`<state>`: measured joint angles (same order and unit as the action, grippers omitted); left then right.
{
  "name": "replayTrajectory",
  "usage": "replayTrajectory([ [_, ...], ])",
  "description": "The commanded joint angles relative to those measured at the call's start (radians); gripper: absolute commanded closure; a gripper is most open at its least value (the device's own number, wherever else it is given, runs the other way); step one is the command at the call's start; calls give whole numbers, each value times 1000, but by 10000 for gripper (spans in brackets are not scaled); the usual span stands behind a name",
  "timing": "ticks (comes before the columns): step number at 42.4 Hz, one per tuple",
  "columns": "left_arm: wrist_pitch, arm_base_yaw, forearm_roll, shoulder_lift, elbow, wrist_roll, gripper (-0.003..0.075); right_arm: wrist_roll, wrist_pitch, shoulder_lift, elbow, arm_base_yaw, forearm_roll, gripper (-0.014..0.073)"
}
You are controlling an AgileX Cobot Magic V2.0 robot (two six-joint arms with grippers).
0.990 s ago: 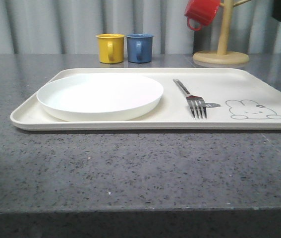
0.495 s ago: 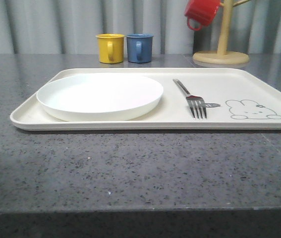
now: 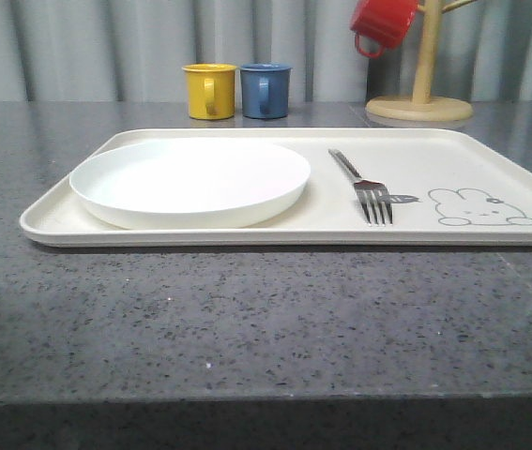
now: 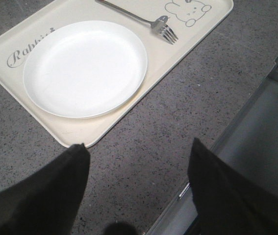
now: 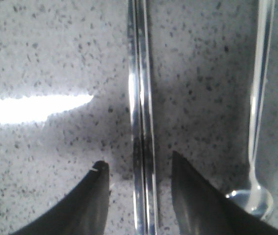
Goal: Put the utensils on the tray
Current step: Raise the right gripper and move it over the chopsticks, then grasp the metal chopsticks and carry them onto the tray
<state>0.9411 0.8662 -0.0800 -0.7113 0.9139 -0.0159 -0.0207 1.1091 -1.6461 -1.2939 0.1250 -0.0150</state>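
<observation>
Front view: large cream rectangular tray w/ rounded corners and low raised rim (image 3: pixel 50 220) is lying flat on the dark speckled stone countertop (image 3: pixel 247 328), spanning mid-frame from left to the right edge. Shallow round white plate (image 3: pixel 190 180) is sitting on the tray's left half. Slim shiny steel 4-tined fork (image 3: pixel 363 187) is resting on the tray just right of the plate, apart from it, tines toward the lower edge of the frame, touching the small grey mark beside the rabbit drawing (image 3: pixel 481 208). Upper frame, behind tray: yellow mug (image 3: pixel 209 90) and blue mug (image 3: pixel 266 90) are standing just beside each other; red mug (image 3: pixel 382 22) is hanging on a wooden mug tree (image 3: pixel 421 94) at upper right.

Left wrist view: left gripper (image 4: pixel 136 156) is hanging above bare countertop near 1 tray corner, dark fingers (image 4: pixel 55 188) spread wide, nothing between them. Plate, fork and "Rabbit" script (image 4: pixel 28 46) are showing in the upper half of the frame.

Right wrist view: right gripper (image 5: pixel 139 169) is hovering close over the countertop, fingers parted and straddling a pair of steel chopsticks (image 5: pixel 139 98) lying pressed together, running top to bottom at centre frame. Fingers are not touching the pair. Steel spoon (image 5: pixel 256 147) is lying near the chopsticks at right of frame, roughly parallel, bowl at lower right.
</observation>
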Motion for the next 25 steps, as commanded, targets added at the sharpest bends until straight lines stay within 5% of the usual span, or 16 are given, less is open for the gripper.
replayTrajectory([
  [1,-62,7,6,2,27,-12,282,-9,-30,22,-23,7,0,307],
  [12,-62,7,6,2,27,-12,282,-9,-31,-8,-23,7,1,335],
  [20,-62,7,6,2,27,-12,282,-12,-21,-8,-24,7,15,531],
  [25,-62,7,6,2,27,-12,282,-42,3,1,-42,2,55,551],
])
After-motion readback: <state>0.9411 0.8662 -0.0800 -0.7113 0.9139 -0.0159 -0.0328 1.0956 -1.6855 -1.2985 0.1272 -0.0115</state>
